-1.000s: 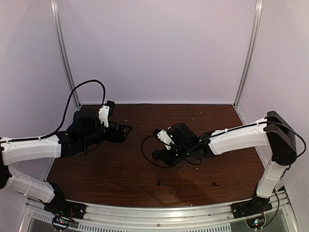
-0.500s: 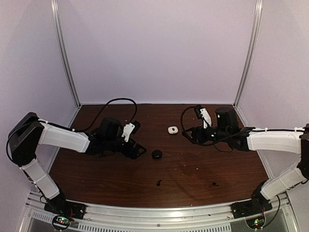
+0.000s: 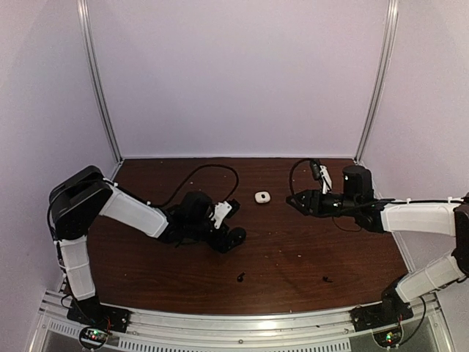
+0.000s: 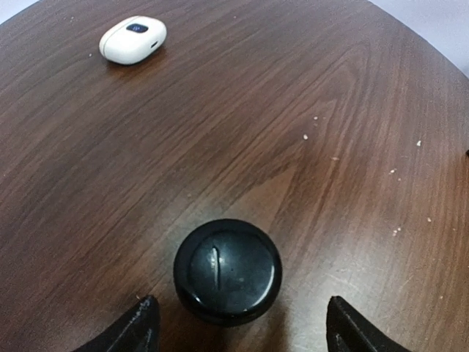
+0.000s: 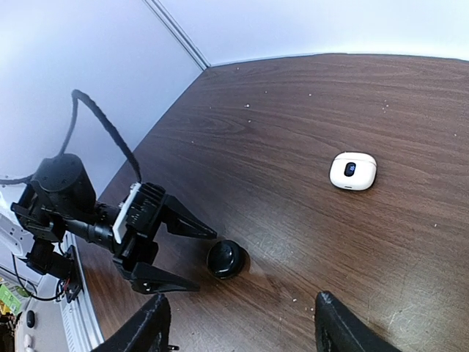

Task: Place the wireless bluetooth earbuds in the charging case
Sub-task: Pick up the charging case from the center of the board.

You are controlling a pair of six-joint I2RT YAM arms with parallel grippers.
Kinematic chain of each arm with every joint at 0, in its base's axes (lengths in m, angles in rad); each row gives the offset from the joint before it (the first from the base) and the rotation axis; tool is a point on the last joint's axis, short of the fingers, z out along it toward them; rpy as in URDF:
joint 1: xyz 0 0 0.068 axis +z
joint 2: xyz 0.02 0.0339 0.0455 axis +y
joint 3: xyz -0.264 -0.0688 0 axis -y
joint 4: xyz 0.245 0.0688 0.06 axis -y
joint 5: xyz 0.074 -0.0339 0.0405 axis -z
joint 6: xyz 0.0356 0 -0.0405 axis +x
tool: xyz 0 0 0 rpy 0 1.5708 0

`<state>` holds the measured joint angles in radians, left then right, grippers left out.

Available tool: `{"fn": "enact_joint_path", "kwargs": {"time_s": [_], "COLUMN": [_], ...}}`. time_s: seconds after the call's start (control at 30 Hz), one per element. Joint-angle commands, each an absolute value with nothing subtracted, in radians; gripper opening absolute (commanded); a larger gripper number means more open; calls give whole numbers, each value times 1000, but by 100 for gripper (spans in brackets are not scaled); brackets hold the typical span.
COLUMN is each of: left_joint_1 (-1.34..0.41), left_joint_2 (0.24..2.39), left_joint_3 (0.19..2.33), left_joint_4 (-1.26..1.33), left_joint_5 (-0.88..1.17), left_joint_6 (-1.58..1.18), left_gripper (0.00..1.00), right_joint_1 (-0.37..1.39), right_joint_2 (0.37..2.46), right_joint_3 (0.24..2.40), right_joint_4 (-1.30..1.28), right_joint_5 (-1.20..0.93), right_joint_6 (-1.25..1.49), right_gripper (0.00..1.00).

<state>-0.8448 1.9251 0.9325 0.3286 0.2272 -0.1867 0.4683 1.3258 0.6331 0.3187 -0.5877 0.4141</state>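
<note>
1. The left gripper (image 4: 242, 337) stands wide open, its fingertips flanking the round black case (image 4: 228, 271) without touching it.
2. The right gripper (image 5: 240, 323) hangs partly open, empty, near the white case (image 5: 352, 171).
3. A black earbud (image 3: 240, 277) and a second black earbud (image 3: 327, 279) lie apart on the table (image 3: 293, 249), near its front edge.

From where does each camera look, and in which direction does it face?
Top external: above and behind, facing down onto the table; left arm and right arm show.
Left wrist: low, facing the black case; left claw tips show.
Right wrist: higher, facing across toward the left arm; right claw tips show.
All three share the white case.
</note>
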Motion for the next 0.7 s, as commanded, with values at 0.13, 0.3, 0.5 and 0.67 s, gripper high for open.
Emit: {"fn": "enact_joint_path", "kwargs": {"time_s": [0.13, 0.3, 0.5, 0.67], "left_joint_1": [-853, -877, -885, -897], "left_joint_2": [2012, 2052, 2057, 2014], "left_joint_3": [989, 1035, 1041, 1002], "left_joint_4": [388, 349, 321, 359], "left_joint_5": [162, 121, 73, 62], "left_joint_6": [-190, -153, -122, -79], "left_gripper": [74, 71, 61, 54], "right_joint_1": [440, 426, 415, 416], "right_joint_2": [1325, 1333, 1333, 1350], "right_joint_3": [620, 619, 618, 606], "right_joint_4": [377, 385, 384, 397], "right_joint_5": [-648, -665, -683, -717], "right_joint_6": [462, 471, 475, 482], "right_gripper": [67, 67, 67, 66]}}
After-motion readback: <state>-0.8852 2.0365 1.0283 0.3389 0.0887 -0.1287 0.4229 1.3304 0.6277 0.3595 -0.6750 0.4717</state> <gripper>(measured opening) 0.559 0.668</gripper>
